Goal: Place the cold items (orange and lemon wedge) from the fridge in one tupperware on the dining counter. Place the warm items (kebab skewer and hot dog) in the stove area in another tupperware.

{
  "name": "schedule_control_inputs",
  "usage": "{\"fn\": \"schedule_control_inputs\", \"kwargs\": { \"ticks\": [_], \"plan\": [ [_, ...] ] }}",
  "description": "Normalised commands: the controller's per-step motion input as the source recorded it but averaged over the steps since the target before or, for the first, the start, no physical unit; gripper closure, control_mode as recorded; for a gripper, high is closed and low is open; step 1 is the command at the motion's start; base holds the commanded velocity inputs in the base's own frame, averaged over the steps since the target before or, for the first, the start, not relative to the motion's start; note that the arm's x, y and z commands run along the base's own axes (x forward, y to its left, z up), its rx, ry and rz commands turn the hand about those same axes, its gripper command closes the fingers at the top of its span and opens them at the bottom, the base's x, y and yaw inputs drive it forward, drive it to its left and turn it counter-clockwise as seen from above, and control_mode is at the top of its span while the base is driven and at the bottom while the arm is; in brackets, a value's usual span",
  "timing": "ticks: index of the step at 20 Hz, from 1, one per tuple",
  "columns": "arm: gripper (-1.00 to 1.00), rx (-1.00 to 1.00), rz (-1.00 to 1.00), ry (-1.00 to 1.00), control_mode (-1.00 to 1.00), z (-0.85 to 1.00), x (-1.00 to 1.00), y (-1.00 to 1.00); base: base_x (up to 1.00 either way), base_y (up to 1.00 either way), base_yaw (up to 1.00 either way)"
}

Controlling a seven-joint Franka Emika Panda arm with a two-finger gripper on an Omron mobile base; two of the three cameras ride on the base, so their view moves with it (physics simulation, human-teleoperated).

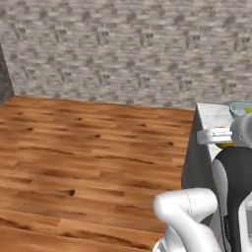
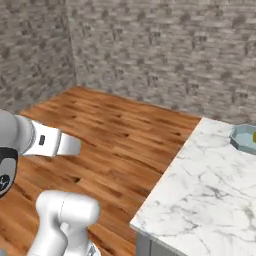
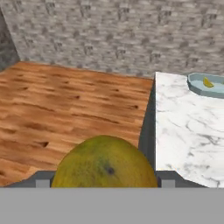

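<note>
1. The gripper [image 3: 104, 183] is clamped on the orange [image 3: 105, 162]: in the hand view the round yellow-green fruit sits between the two dark finger tips, one at each side of it.
2. The dining counter [image 2: 200, 195] is the landmark, a white grey-veined marble top with grey sides, its corner pointing toward the wooden floor [image 1: 88, 162].
3. A pale grey-teal octagonal container [image 3: 205, 84] rests on the counter near its far edge, close to the brick wall [image 2: 165, 50].
4. The lemon wedge [image 3: 208, 82] lies inside that container, a small yellow piece against the pale base.
5. The held orange is off the near corner of the counter, over the floor side, well apart from the container.
6. In the right base view the container shows at the counter's far right edge.
</note>
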Motion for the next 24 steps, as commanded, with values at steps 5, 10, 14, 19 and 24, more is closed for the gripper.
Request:
{"fn": "schedule_control_inputs", "kwargs": {
  "ticks": [5, 10, 14, 19, 24],
  "plan": [
    [1.0, 0.0, 0.0, 0.0, 1.0, 0.0, 0.0, 0.0, 0.48, 0.39, -0.82],
    [1.0, 0.0, 0.0, 0.0, 1.0, 0.0, 0.0, 0.0, 0.61, 0.63, -0.68],
    [1.0, 0.0, 0.0, 0.0, 1.0, 0.0, 0.0, 0.0, 0.6, 0.75, -0.62],
    [1.0, 0.0, 0.0, 0.0, 1.0, 0.0, 0.0, 0.0, 0.6, 0.76, -0.61],
    [1.0, 0.0, 0.0, 0.0, 1.0, 0.0, 0.0, 0.0, 0.67, 0.7, -0.63]
  ]
}}
